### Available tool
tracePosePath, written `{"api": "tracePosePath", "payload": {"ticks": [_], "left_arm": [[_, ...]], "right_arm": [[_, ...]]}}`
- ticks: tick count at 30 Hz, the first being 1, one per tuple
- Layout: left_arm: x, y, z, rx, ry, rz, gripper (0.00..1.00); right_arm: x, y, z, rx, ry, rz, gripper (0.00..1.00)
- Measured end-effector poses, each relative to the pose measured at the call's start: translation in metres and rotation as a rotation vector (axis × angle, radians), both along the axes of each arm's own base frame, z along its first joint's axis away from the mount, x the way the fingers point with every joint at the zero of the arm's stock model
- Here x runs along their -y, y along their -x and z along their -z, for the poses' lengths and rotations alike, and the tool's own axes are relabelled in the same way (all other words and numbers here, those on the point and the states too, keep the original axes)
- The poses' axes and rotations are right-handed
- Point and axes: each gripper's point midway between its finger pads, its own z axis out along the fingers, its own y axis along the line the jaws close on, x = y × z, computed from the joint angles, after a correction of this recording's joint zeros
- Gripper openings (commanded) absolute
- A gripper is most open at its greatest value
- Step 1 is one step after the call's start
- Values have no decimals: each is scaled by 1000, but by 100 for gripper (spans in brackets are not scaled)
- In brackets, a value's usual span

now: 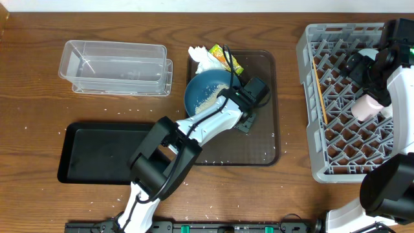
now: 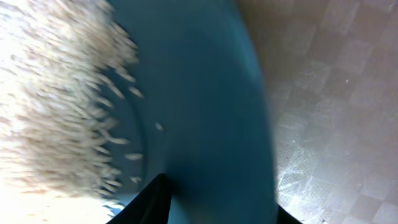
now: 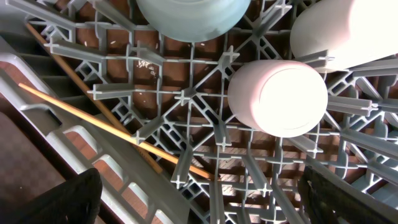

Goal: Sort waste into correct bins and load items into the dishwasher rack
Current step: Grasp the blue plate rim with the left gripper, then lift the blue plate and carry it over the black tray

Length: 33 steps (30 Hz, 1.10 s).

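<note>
left gripper [image 2: 217, 208]: at the right rim of the plate, with one dark finger [image 2: 149, 199] over the plate's inner face and the rim between the jaws. The close view is blurred, so cannot tell whether clamped or loose.
plate [image 1: 206, 87]: one, dark blue and round, lying on the upper left part of the brown tray [image 1: 259, 145].
rice [image 1: 207, 98]: a pale heap on the plate, with more loose grains scattered over the brown tray and the table [image 1: 39, 77].
napkin [image 1: 200, 58]: one, white and crumpled, at the brown tray's top left corner, just beyond the plate.
wrapper [image 1: 229, 61]: one, yellow-green, just right of the napkin.
right gripper [image 3: 199, 193]: hanging over the rack, jaws spread wide, nothing between them.
rack [image 1: 309, 97]: one, a grey lattice crate at the right side of the table.
pink cup [image 3: 277, 96]: one, among the rack's pegs, close under the right gripper.
white cup [image 3: 342, 31]: one, in the rack just beside the pink cup.
bowl [image 3: 193, 15]: one, light blue, in the rack near both cups.
chopsticks [image 3: 93, 115]: two, thin and wooden, lying slantwise in the rack along the side nearest the brown tray.
clear tub [image 1: 116, 68]: one, at the upper left of the table, left of the brown tray.
black tray [image 1: 97, 152]: one, shallow, at the lower left, with the left arm passing over its right end.
</note>
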Motion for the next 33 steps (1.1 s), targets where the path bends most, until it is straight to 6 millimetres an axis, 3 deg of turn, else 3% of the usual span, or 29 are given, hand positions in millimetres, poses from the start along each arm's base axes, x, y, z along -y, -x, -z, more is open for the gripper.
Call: {"api": "tracePosePath", "payload": {"ticks": [9, 20, 24, 33], "left_arm": [[0, 0, -2, 1, 4, -1, 30], [2, 1, -21, 24, 18, 15, 6], [1, 1, -32, 43, 19, 25, 6], [-7, 7, -33, 22, -8, 24, 6]], "right_arm": [[0, 0, 0, 0, 0, 0, 99], [0, 0, 0, 0, 0, 0, 99], [0, 0, 0, 0, 0, 0, 99], [0, 0, 0, 0, 0, 0, 99]]}}
